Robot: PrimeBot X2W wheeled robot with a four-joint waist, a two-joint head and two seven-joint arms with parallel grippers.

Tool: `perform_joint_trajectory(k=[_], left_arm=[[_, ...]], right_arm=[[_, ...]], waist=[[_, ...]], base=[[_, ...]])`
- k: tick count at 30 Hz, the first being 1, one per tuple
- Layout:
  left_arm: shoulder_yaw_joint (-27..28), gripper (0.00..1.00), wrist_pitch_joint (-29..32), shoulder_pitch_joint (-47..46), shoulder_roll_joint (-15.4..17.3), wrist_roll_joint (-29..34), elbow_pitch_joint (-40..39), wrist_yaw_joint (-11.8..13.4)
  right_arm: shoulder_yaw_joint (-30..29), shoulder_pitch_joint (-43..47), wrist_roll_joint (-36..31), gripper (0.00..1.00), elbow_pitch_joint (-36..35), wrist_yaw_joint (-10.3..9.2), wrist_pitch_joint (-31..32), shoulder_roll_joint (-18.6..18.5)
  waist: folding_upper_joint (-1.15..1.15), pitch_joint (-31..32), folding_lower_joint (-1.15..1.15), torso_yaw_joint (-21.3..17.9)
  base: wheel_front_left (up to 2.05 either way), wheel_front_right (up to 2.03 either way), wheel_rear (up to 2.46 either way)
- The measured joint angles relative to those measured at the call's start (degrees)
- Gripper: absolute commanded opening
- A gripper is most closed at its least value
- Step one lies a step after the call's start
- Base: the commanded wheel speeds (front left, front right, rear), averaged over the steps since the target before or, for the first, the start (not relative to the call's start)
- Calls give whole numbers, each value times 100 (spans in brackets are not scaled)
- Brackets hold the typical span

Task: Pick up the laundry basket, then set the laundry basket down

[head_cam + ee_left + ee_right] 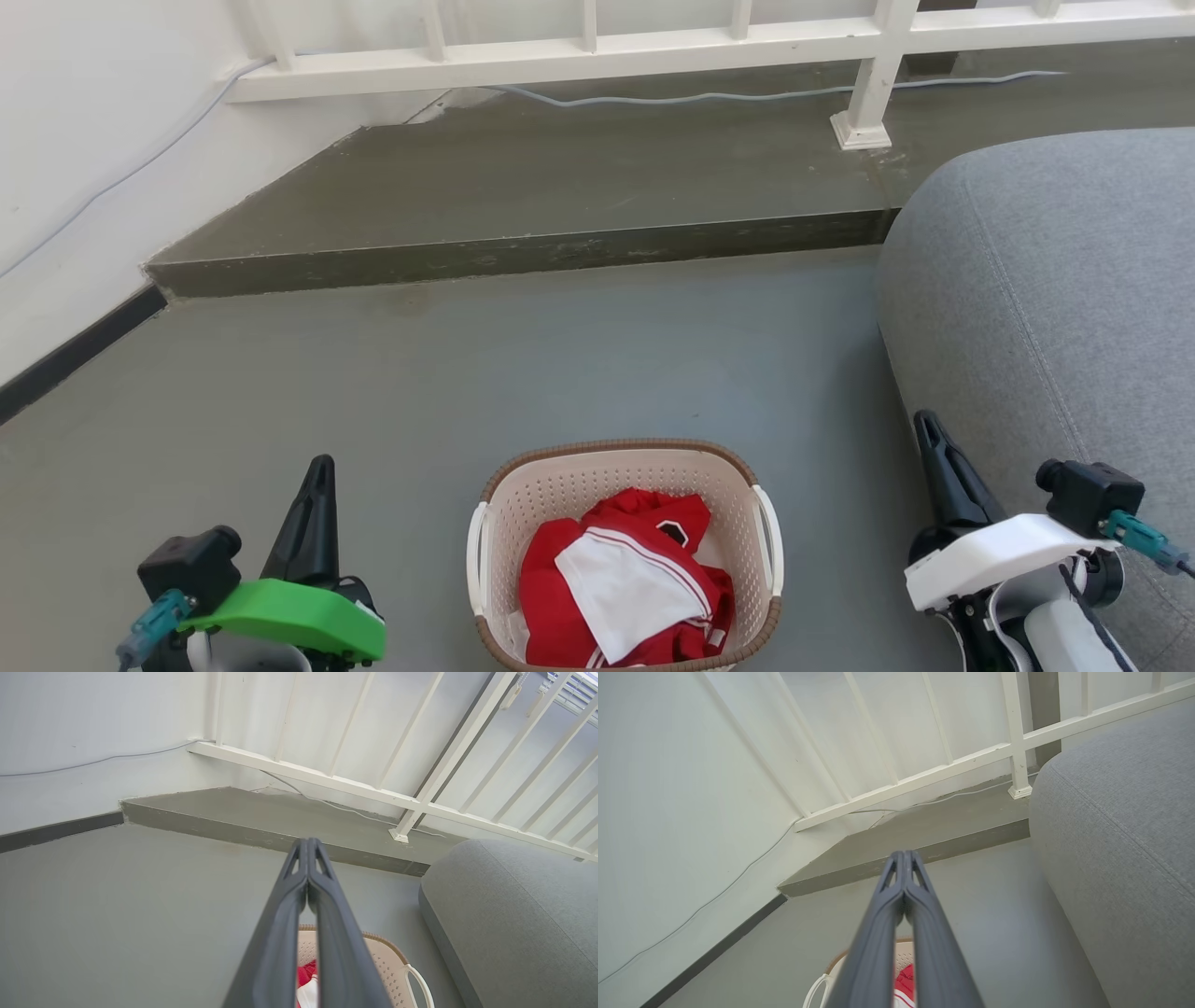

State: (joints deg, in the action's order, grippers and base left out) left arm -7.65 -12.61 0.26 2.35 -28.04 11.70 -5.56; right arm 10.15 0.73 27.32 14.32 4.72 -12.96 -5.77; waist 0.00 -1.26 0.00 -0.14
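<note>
Basket (624, 485) is seen on the grey floor (560, 355) between left gripper (316, 509) and right gripper (934, 467), both closed on nothing; judged light, stiff-walled, best taken by white side handles (478, 560), red clothes (625, 579) adding little weight.

Support surface: grey floor (373, 392).
The laundry basket (624, 467) stands directly on it, holding red-and-white clothing (621, 579); a raised concrete step (523, 252) lies beyond the basket, a grey sofa (1055, 308) to its right.
</note>
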Motion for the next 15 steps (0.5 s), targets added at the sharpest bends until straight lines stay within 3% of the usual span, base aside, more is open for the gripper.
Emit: perform_joint_trajectory(k=[15], left_arm=[[182, 0, 303, -2, -2, -1123, 32, -3]], right_arm=[[-270, -19, 1155, 0, -1, 31, 307, 41]], waist=[[0, 17, 0, 2]], base=[[0, 0, 0]])
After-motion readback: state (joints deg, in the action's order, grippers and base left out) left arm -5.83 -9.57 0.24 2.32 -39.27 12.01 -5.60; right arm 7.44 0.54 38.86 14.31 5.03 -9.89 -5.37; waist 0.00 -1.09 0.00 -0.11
